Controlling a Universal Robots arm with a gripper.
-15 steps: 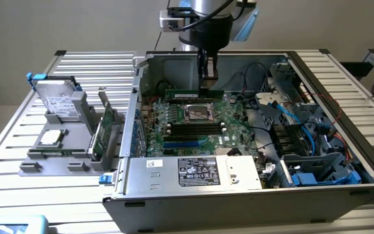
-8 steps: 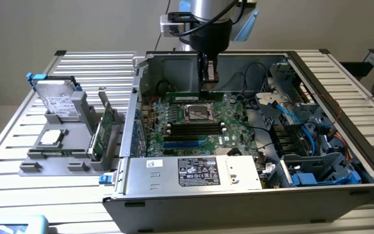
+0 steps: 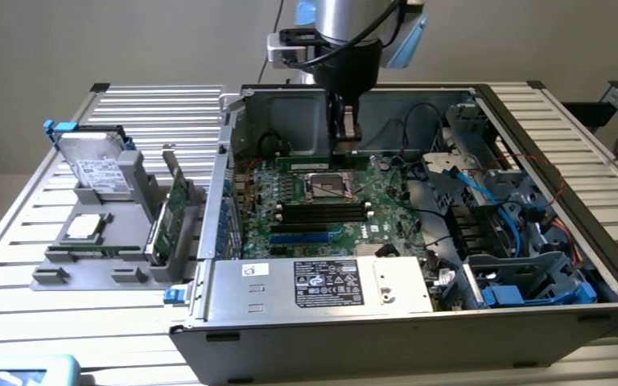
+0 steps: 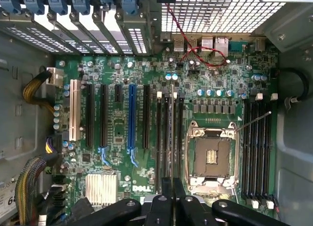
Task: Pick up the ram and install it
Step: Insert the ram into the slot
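Operator: Where is the ram point(image 4: 171, 138) right now?

Observer: Pinched in the gripper point(image 4: 172, 187) — the fingers are pressed against its two faces. The wrist view looks along it edge-on, so it reads as a thin strip running out from between the fingertips.

Operator: And where does that sit in the scene?

Observer: Upper centre of the exterior view, inside the open computer case point(image 3: 417, 346). The arm reaches down through the open side. The gripper hangs over the motherboard point(image 3: 389, 213), just above the CPU socket point(image 3: 328, 186) in the frame.

Operator: Is it seated?

Observer: I cannot tell whether it touches. From the wrist, the strip lies parallel to the black memory slots point(image 4: 159, 138) beside the socket, in line with that bank.

Operator: Anything outside the case?

Observer: At the exterior view's left, a grey tray point(image 3: 94, 275) sits on the slatted tabletop point(image 3: 9, 249) — well apart from the gripper. It carries a hard drive point(image 3: 100, 170) and a taller green card point(image 3: 171, 211) standing on edge.
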